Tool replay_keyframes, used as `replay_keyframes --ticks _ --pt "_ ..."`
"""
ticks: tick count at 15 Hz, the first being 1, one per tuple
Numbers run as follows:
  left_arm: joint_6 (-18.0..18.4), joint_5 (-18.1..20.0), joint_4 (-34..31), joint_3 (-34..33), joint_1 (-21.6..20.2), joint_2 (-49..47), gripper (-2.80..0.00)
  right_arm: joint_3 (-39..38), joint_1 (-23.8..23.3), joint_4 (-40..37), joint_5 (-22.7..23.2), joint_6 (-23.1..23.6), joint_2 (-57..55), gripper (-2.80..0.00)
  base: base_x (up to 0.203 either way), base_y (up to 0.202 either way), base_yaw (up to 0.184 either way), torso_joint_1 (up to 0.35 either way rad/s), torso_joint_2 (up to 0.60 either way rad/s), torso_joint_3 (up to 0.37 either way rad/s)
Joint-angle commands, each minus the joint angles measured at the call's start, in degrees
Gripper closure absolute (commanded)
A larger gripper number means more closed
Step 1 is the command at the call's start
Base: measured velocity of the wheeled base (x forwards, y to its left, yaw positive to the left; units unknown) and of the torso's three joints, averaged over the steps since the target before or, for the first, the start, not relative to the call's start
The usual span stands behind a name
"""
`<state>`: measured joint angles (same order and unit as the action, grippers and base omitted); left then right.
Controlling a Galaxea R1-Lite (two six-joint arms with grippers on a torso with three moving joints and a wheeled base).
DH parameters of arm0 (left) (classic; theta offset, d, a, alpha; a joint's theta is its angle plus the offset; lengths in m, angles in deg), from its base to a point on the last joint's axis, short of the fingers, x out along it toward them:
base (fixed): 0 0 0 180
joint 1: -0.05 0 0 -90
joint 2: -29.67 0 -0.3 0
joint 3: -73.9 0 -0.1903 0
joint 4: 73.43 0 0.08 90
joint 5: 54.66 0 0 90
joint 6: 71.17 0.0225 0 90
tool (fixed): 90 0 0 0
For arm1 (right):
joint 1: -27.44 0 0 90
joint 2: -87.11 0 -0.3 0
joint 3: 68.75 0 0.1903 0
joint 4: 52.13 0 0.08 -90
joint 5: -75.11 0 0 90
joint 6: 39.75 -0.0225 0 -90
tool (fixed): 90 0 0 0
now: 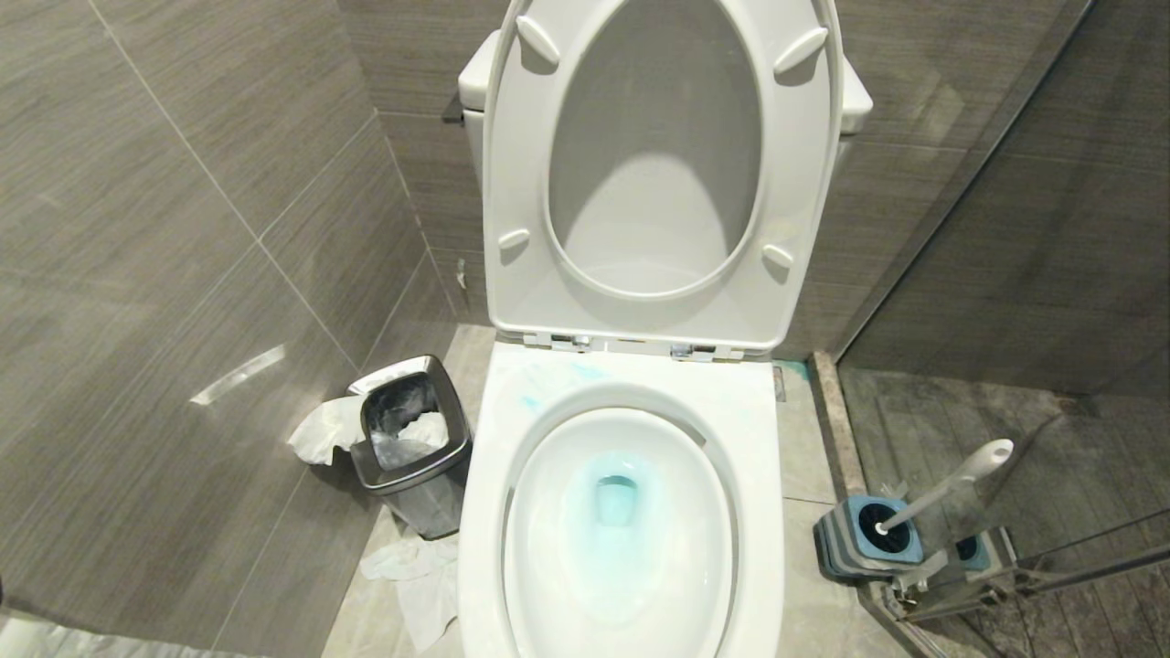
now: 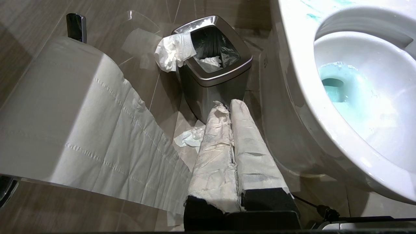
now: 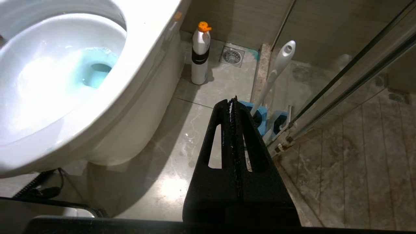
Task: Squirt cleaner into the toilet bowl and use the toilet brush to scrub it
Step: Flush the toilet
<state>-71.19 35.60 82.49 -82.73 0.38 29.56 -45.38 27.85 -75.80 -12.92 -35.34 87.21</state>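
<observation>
**On the right-hand floor — brush within the right arm's reach**

Nearest the right wrist camera: right gripper [image 3: 232, 107], jaws pressed together, holding nothing, pointed across the floor tiles. Just past its tip, the blue-and-grey holder [image 3: 260, 113] with the toilet brush [image 3: 276, 70] standing in it — handle tilted, long axis rising up and away from the gripper toward the glass shower partition [image 3: 351, 68], rounded end uppermost, bristle head sunk in the holder and unseen. Ahead of the fingertips and slightly to one side, then; no contact yet.

Further off, against the base of the toilet bowl [image 3: 139, 65]: a white bottle with an orange cap [image 3: 200, 53], upright — probably the cleaner's container, though not certain. In the bowl, turquoise cleaner [image 1: 614, 498] already tinting the water, with smears on the rim.

On the far side of the bowl: left gripper [image 2: 230, 107], wrapped in white paper, also closed and empty, facing the steel bin [image 2: 216, 71]. Well apart from the brush — clearly the worse-placed arm.

Judged: squirting seemingly done; next, open the right jaws and close on the slanted handle across its axis.
</observation>
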Motion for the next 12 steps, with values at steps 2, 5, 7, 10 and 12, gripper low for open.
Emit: replay_keyframes --ticks 2,5,7,10,12 --pt "0.02 0.00 0.00 0.00 0.02 0.02 0.00 0.00 0.02 0.04 -0.04 -2.39 -0.10 0.00 0.000 0.000 0.000 0.000 0.00 0.000" --pt "0.02 0.00 0.00 0.00 0.02 0.02 0.00 0.00 0.02 -0.05 -0.13 -2.81 -0.10 0.00 0.000 0.000 0.000 0.000 0.00 0.000" --pt "0.02 0.00 0.00 0.00 -0.03 0.02 0.00 0.00 0.02 -0.05 -0.48 -3.62 -0.10 0.00 0.000 0.000 0.000 0.000 0.00 0.000" --pt "0.02 0.00 0.00 0.00 0.02 0.02 0.00 0.05 0.02 -0.05 -0.66 -3.79 -0.10 0.00 0.000 0.000 0.000 0.000 0.00 0.000" --pt "0.02 0.00 0.00 0.00 0.02 0.02 0.00 0.04 0.02 -0.05 -0.66 -3.79 -0.10 0.00 0.000 0.000 0.000 0.000 0.00 0.000"
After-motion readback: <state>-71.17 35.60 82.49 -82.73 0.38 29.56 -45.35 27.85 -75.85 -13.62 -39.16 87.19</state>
